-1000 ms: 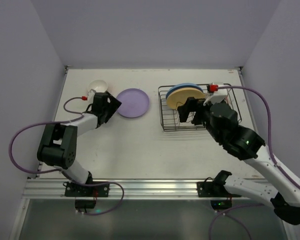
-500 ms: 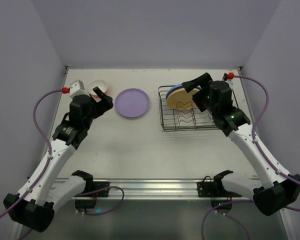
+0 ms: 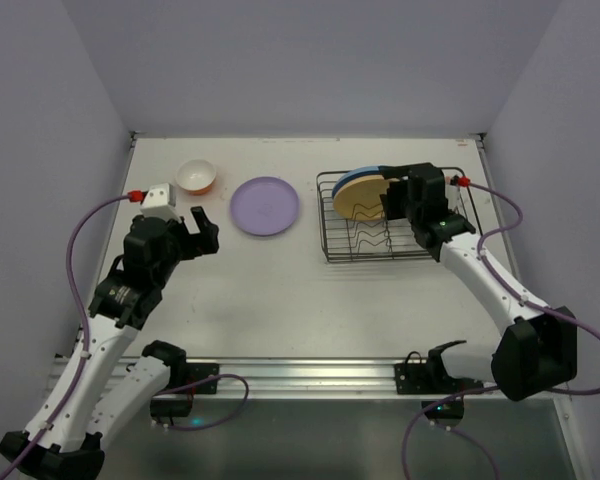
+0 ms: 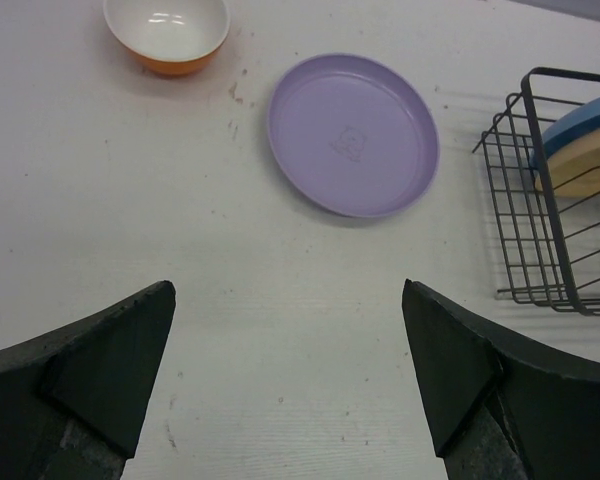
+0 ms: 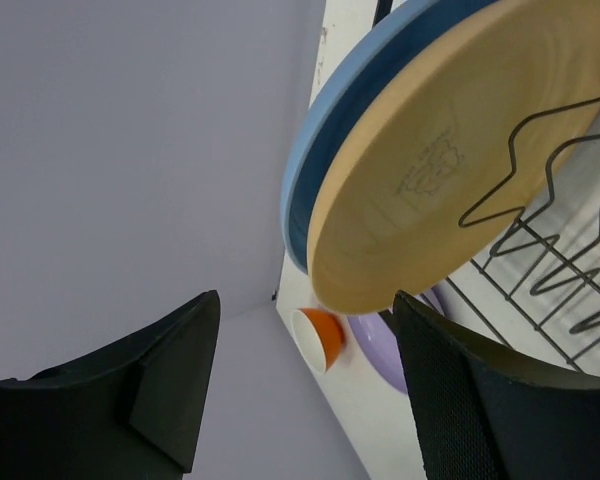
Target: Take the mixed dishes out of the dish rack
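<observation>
Tan plate (image 3: 360,200), standing on edge between the wire prongs at the left end of the dish rack (image 3: 400,247), face toward the arms, with a blue plate (image 3: 370,171) leaning close behind it, the two rims nearly together. Both appear to be stiff, smooth, light discs, probably melamine or glazed ware: likely slippery under the pads and apt to chip or clatter if dropped. The sensible hold is a pinch across the exposed upper rim of the tan plate alone, followed by a lift straight up and out of the prongs so that the blue one is not dragged along. Right gripper (image 5: 307,310), over the rack at the right edge of the plates, its jaws apart with the plates' edge showing between them; no contact is visible. Lilac plate (image 3: 265,205) and orange bowl (image 3: 196,176), white inside, lying flat on the surface (image 3: 280,300) to the left of the rack, well apart from it. Left gripper (image 4: 288,300), hovering above the surface near the bowl, jaws wide apart and holding nothing. The surface is white, matt and faintly speckled; plain pale lilac walls close it on three sides.
</observation>
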